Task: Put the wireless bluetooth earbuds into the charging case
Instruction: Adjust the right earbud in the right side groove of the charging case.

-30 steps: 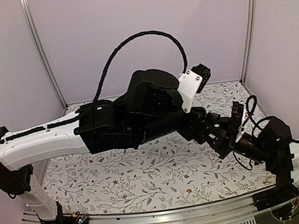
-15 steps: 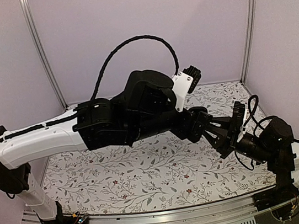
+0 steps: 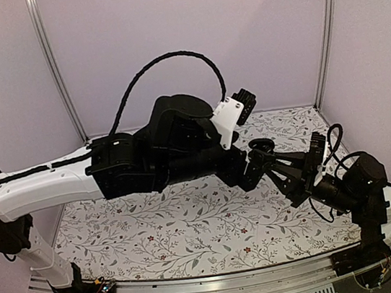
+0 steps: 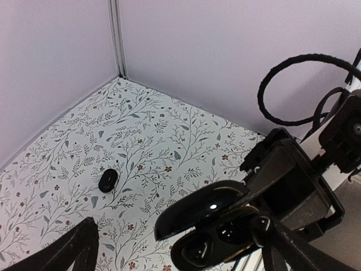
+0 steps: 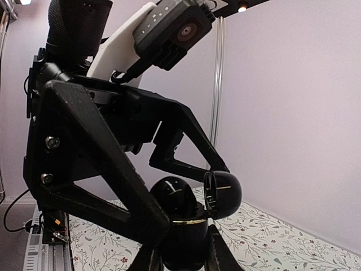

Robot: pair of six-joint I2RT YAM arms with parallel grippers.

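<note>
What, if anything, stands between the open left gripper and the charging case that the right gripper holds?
Nothing visible does. The right gripper holds the charging case above the table, lid open, and the open fingers of the left gripper stand on either side of it.
</note>
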